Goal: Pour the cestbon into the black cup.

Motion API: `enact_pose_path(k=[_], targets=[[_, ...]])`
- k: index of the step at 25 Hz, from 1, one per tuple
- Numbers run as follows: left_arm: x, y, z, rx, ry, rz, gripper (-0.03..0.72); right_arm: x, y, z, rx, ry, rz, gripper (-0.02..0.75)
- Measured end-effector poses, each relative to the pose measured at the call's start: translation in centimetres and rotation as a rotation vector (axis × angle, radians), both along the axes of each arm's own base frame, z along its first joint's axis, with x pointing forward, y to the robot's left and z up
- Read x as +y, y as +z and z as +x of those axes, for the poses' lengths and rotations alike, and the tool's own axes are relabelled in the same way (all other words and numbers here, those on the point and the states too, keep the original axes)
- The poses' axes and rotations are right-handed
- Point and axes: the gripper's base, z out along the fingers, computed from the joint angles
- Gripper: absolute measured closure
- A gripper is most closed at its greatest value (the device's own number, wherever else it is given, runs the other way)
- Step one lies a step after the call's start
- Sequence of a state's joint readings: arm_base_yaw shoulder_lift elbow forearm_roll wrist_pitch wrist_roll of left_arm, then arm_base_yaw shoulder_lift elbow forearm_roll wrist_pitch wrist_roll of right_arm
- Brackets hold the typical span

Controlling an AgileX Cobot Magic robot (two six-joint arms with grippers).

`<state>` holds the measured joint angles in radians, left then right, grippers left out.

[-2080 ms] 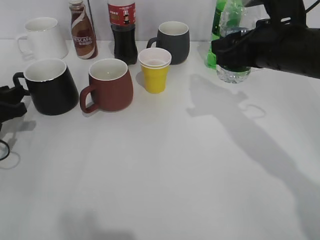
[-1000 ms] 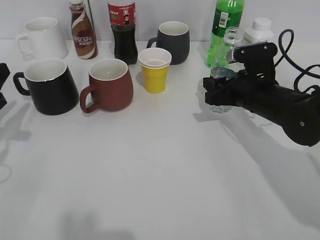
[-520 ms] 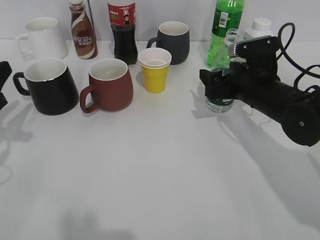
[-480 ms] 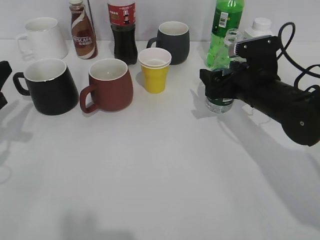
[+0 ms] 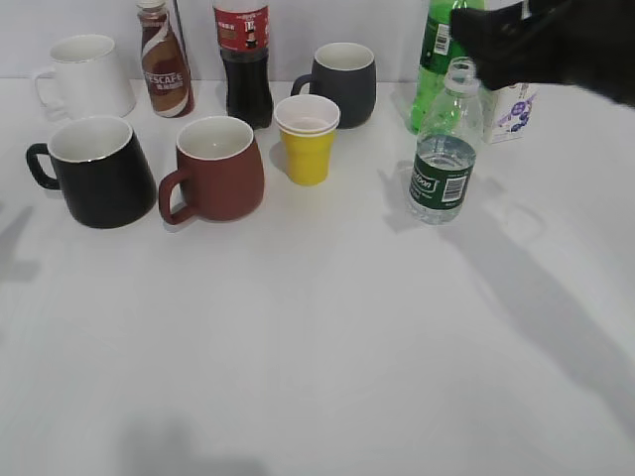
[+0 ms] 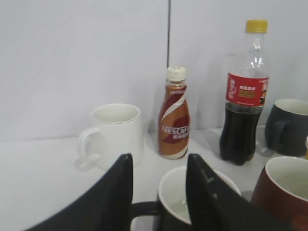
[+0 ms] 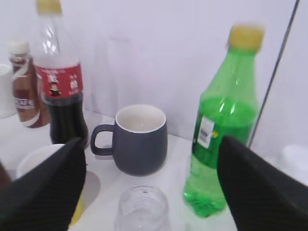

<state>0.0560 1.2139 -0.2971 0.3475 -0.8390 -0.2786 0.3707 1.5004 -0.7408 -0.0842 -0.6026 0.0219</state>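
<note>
Exterior view, white table (image 5: 317,377), plain white wall (image 5: 387,25) behind

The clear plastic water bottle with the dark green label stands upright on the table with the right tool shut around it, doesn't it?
Not quite: the clear plastic water bottle with the dark green label stands upright, but the right tool is open above it, not gripping it, as the exterior and right wrist views show.

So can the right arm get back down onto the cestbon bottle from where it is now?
Probably yes. The right gripper hangs open directly above the uncapped cestbon bottle, which stands upright and apart from the green soda bottle behind it. Nothing lies between the fingers and the bottle's neck.
</note>
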Motion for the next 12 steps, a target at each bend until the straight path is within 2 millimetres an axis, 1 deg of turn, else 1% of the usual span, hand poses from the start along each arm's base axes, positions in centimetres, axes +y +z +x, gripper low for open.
enact_pose_path(k=[2, 4, 6, 7, 9, 12], targets=[[0.0, 1.4, -0.8, 0.03, 0.01, 0.023, 0.402, -0.5, 2.3, -1.6, -0.003, 0.013, -0.042, 0.09], [0.2, 3.2, -2.2, 0.037, 0.028, 0.06, 0.402, -1.2, 3.9, -3.2, 0.005, 0.018, -0.09, 0.09], [0.4, 5.1, -4.0, 0.012, 0.068, 0.075, 0.393, -1.9, 5.5, -4.9, 0.008, 0.01, -0.12, 0.09], [0.5, 6.5, -5.4, -0.028, 0.096, 0.086, 0.376, -2.4, 6.2, -5.8, 0.014, 0.002, -0.131, 0.09], [0.7, 8.0, -7.6, -0.061, 0.14, 0.093, 0.322, -3.2, 7.7, -7.7, 0.011, -0.013, -0.139, 0.09], [1.1, 9.8, -11.2, -0.057, 0.205, 0.024, 0.198, -4.3, 9.1, -10.8, 0.052, -0.023, -0.153, 0.09]])
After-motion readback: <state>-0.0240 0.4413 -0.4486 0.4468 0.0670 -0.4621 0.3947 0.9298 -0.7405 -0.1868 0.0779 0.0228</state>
